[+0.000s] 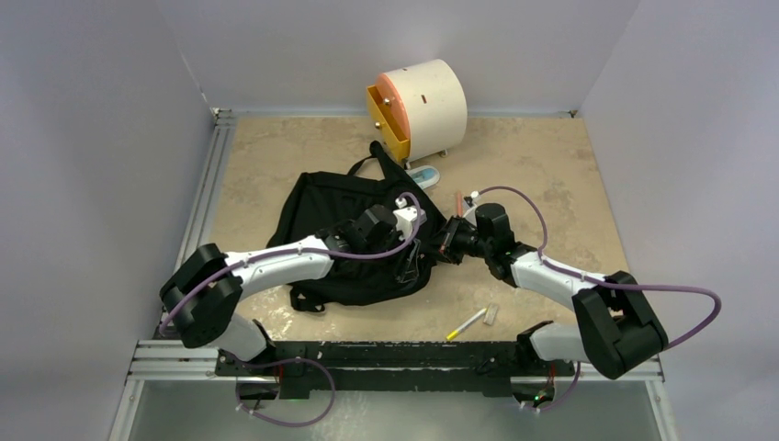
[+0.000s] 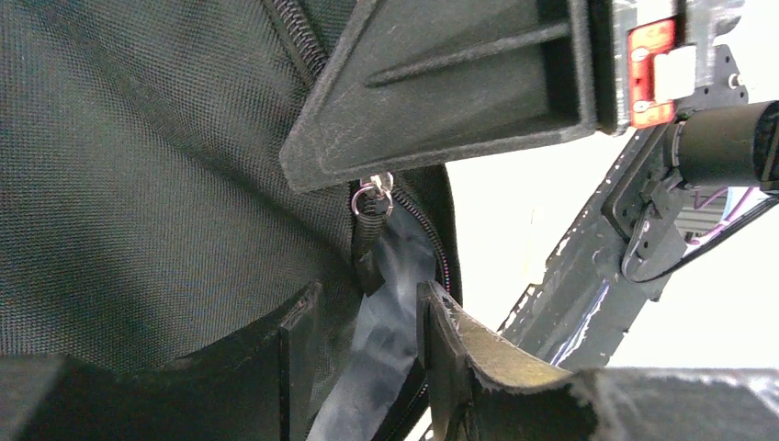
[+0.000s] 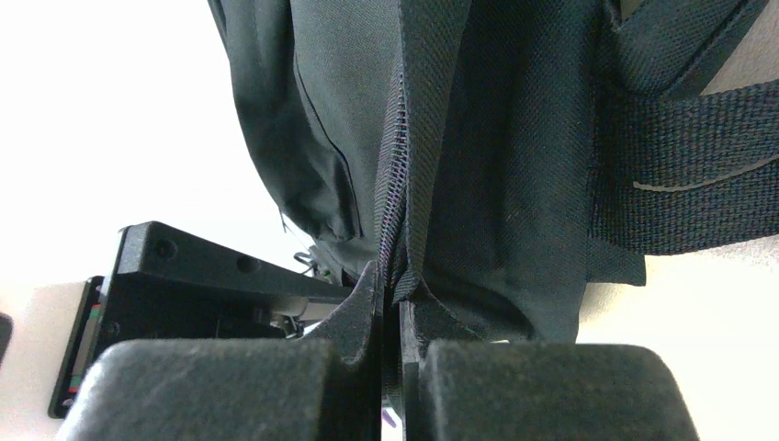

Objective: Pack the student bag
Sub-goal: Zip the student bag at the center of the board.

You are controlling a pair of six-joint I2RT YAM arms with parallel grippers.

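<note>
The student bag (image 1: 335,216), a soft black backpack, lies in the middle of the table. In the left wrist view its zip pull (image 2: 372,197) hangs over the blue-grey lining (image 2: 386,312). My left gripper (image 1: 410,264) is at the bag's right edge. It stands open (image 2: 367,354), with the lining and zip edge between its fingers but not pinched. My right gripper (image 1: 447,241) reaches in from the right and is shut (image 3: 397,299) on the bag's zip edge (image 3: 397,165), lifting the fabric. A shoulder strap (image 3: 684,175) hangs to the right of that grip in the right wrist view.
A cream cylindrical drawer box (image 1: 423,101) with an orange-yellow front stands at the back. A small blue-white item (image 1: 424,175) and a reddish pencil (image 1: 458,199) lie near the bag's top. A yellow pen (image 1: 467,323) and a small eraser (image 1: 491,313) lie near the front edge.
</note>
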